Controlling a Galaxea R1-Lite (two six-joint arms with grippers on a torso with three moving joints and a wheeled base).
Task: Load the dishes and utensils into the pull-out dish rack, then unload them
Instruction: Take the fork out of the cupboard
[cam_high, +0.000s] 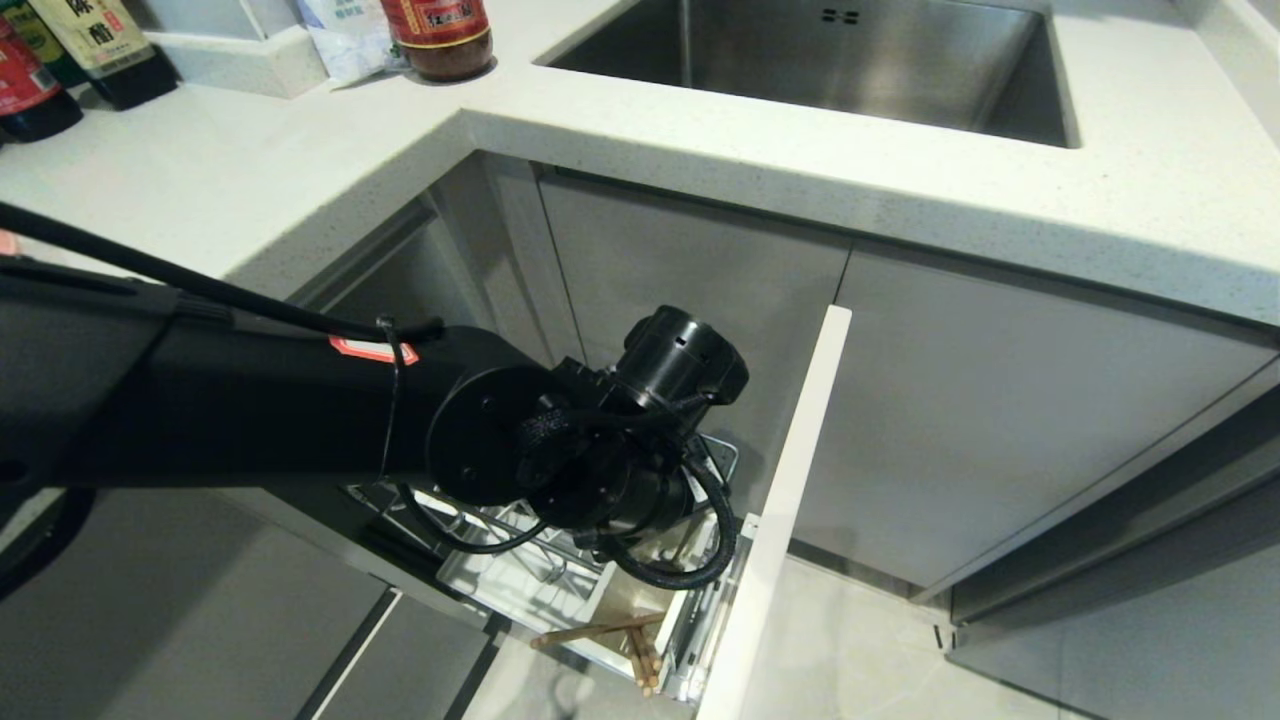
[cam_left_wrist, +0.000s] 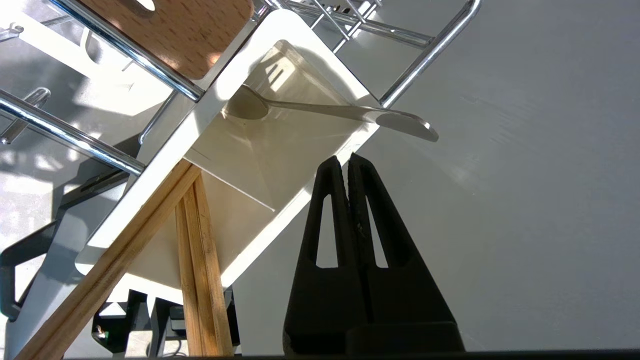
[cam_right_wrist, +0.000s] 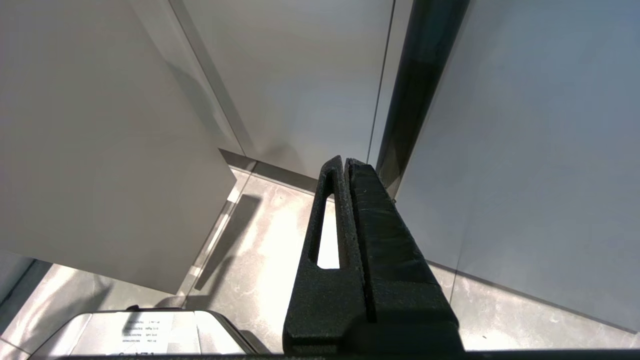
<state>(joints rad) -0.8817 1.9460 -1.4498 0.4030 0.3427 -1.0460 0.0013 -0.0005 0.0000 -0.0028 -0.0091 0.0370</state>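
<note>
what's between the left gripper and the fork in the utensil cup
Nothing visible. The left gripper, shut and empty, sits just outside the white utensil cup, with open space up to the fork leaning over the cup's rim. The chopsticks lean out of the cup's other end, off to the side.

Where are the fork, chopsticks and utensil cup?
fork (cam_left_wrist: 320, 107): left wrist view, mid-handle.
chopsticks (cam_left_wrist: 197, 250): left wrist view, shaft.
utensil cup (cam_left_wrist: 310, 75): left wrist view, white rim.
</note>
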